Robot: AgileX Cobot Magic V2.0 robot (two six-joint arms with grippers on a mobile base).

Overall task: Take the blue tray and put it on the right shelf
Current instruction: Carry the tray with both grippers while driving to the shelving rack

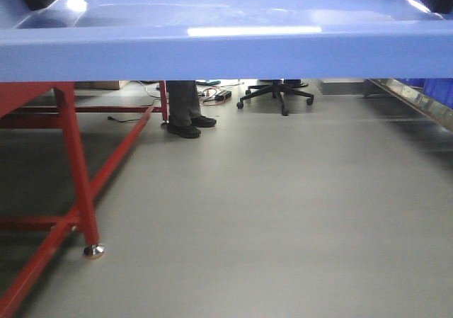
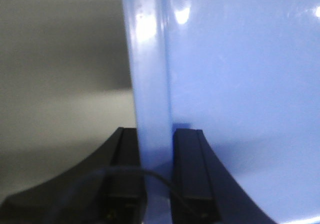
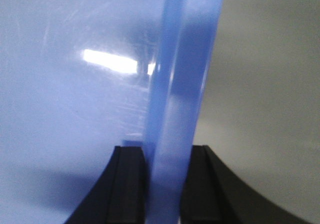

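The blue tray (image 1: 226, 56) is hanging above the grey floor (image 1: 283, 212); the left fingers (image 2: 189, 169) and right fingers (image 3: 130, 184) are clamping its opposite rims.

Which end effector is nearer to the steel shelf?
Right. The right end effector grips the blue tray rim nearest the steel shelf; the left end effector grips the opposite rim.

Light-blue tray (image 1: 226, 56), red table frame (image 1: 79, 183), grey floor (image 1: 283, 212)
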